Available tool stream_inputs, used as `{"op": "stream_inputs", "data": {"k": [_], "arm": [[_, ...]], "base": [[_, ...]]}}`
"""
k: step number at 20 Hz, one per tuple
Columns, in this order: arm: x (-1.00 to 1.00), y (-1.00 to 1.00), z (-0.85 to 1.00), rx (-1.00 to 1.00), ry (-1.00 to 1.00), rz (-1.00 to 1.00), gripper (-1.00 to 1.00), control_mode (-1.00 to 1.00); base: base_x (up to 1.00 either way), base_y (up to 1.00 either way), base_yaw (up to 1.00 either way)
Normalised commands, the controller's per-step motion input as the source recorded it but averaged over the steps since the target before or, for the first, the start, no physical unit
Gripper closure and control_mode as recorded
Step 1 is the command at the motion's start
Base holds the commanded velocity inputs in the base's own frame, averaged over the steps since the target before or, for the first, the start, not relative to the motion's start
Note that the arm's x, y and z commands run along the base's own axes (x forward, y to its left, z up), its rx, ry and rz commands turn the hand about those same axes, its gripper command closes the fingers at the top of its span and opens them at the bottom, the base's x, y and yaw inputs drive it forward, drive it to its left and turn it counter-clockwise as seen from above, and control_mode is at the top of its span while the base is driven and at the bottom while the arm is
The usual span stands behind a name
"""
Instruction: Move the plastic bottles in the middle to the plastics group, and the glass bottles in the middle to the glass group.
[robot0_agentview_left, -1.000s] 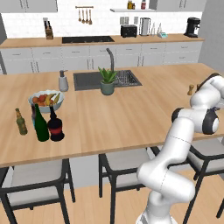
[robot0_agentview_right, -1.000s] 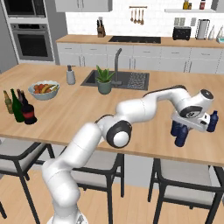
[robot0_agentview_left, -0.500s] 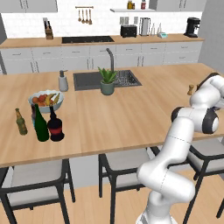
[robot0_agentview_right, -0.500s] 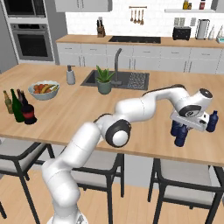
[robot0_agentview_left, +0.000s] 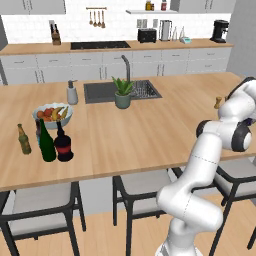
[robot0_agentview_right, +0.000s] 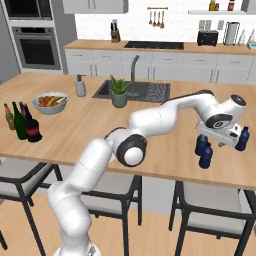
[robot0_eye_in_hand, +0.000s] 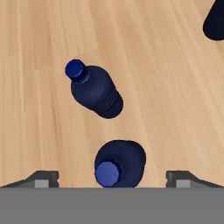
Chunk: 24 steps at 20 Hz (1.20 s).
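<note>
Seen from the hand view, my gripper (robot0_eye_in_hand: 113, 178) is open, its fingertips (robot0_eye_in_hand: 41, 178) spread wide on either side of a small dark-blue plastic bottle (robot0_eye_in_hand: 119, 162) standing upright below, not touching it. A second blue bottle (robot0_eye_in_hand: 94, 89) stands just beyond, and a third (robot0_eye_in_hand: 215, 19) shows at the top right corner. From the right base view, the gripper (robot0_agentview_right: 216, 142) hangs over these bottles (robot0_agentview_right: 204, 150) near the island's right end. Far left stand the green wine bottle (robot0_agentview_left: 46, 142), the black round bottle (robot0_agentview_left: 63, 145) and an olive beer bottle (robot0_agentview_left: 22, 140), close together.
A fruit bowl (robot0_agentview_left: 52, 115) sits behind the glass bottles. A soap dispenser (robot0_agentview_left: 72, 93), the sink (robot0_agentview_left: 100, 92) and a potted plant (robot0_agentview_left: 122, 92) are at the island's back middle. A small brown shaker (robot0_agentview_left: 217, 102) stands near the right end. Stools line the front edge.
</note>
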Motion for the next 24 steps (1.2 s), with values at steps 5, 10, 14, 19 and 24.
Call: {"op": "stream_inputs", "data": {"k": [5,10,14,19,24], "arm": [[-0.41,0.12,0.75,0.0,-0.04,0.0,-1.0,-1.0],[-0.37,0.64,0.25,-0.03,0.06,-0.14,-1.0,-1.0],[-0.27,0.99,0.0,-0.05,0.12,-0.16,-1.0,-1.0],[-0.45,1.0,0.0,-0.05,0.06,-0.08,-1.0,-1.0],[-0.48,0.9,0.01,-0.02,0.08,-0.04,-1.0,-1.0]], "base": [[0.0,0.0,0.0],[0.0,0.0,0.0],[0.0,0.0,0.0],[0.0,0.0,0.0],[0.0,0.0,0.0]]}}
